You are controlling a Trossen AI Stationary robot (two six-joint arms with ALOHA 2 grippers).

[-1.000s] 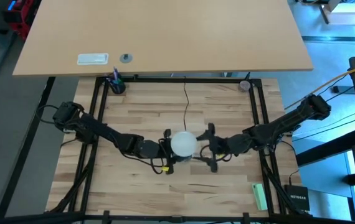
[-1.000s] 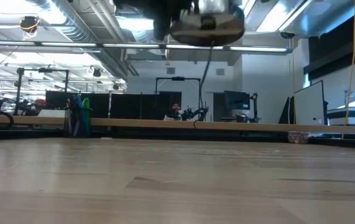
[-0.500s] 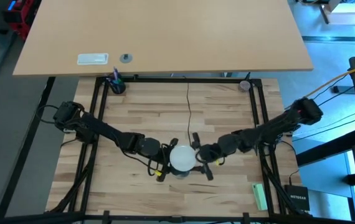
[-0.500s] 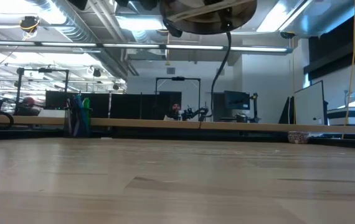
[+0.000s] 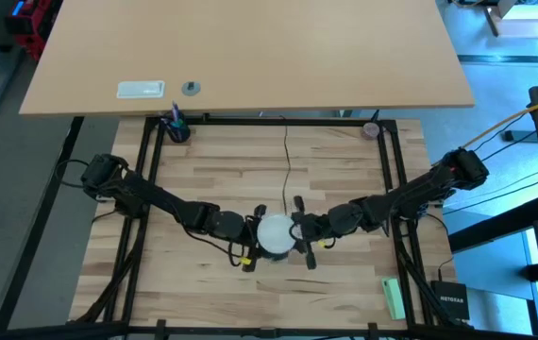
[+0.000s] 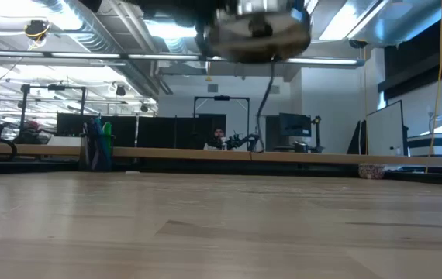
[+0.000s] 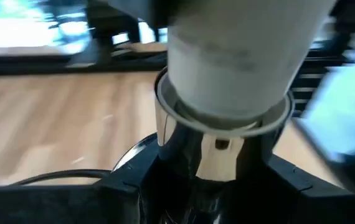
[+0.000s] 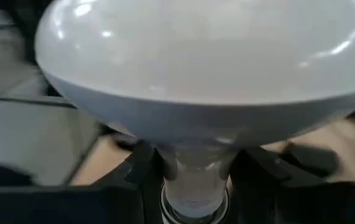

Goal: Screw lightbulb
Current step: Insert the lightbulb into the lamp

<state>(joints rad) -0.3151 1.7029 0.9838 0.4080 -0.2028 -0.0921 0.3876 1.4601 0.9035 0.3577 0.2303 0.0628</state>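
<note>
We see the middle of the tabletop (image 5: 222, 170) crowded: the left end effector (image 5: 247, 236) and right end effector (image 5: 299, 230) meet at the lightbulb (image 5: 276, 234), leaving no gap to pass between them. A thin black cord (image 5: 285, 161) runs from there toward the far edge. A pen cup (image 5: 176, 127) occupies the far-left corner, a green object (image 5: 395, 297) the near-right corner.

The high view looks straight down; the bulb (image 5: 276, 235) is below centre frame. The low view looks level across the table (image 6: 221, 225). Both wrist views see the bulb very near.
</note>
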